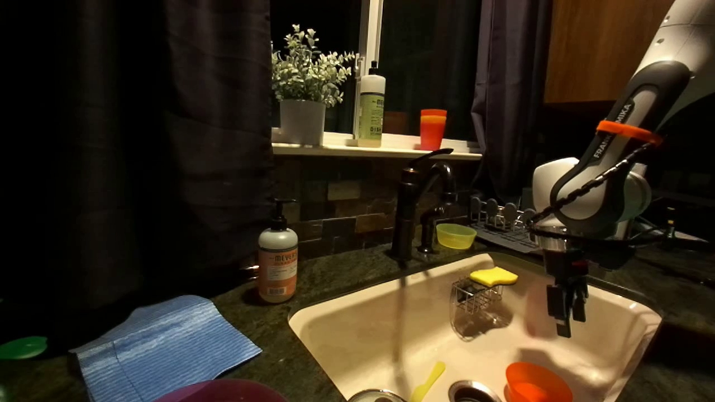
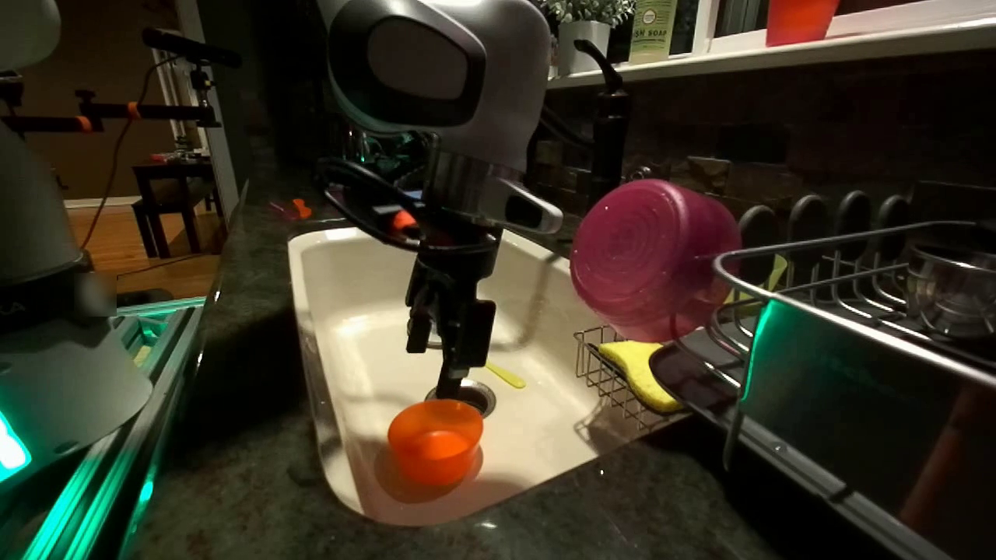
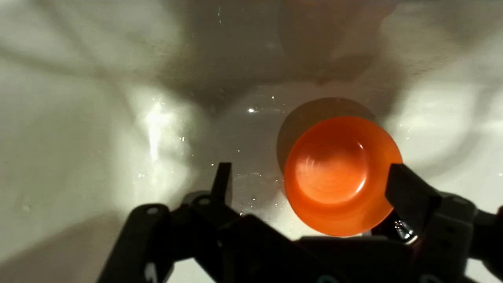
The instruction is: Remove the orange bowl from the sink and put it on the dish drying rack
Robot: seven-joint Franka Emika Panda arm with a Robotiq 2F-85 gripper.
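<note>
The orange bowl stands upright, open side up, on the sink floor near the drain; it shows in both exterior views (image 1: pixel 539 382) (image 2: pixel 436 443) and in the wrist view (image 3: pixel 334 177). The cream-white sink (image 1: pixel 357 329) (image 2: pixel 342 311) surrounds it. My gripper (image 1: pixel 570 321) (image 2: pixel 443 365) (image 3: pixel 310 169) points down inside the basin, open and empty, above the bowl. In the wrist view the right finger overlaps the bowl's right rim, while the left finger is well left of the bowl. The dark dish drying rack (image 1: pixel 508 234) (image 2: pixel 840 404) stands on the counter beside the sink.
A magenta container (image 2: pixel 654 257) leans at the rack's sink-side edge. A wire caddy with a yellow sponge (image 1: pixel 494 276) (image 2: pixel 642 377) hangs on the sink wall. The dark faucet (image 1: pixel 408 212), yellow-green bowl (image 1: pixel 455 237) and soap bottle (image 1: pixel 277 268) stand behind. A yellow utensil (image 2: pixel 506 375) lies in the sink.
</note>
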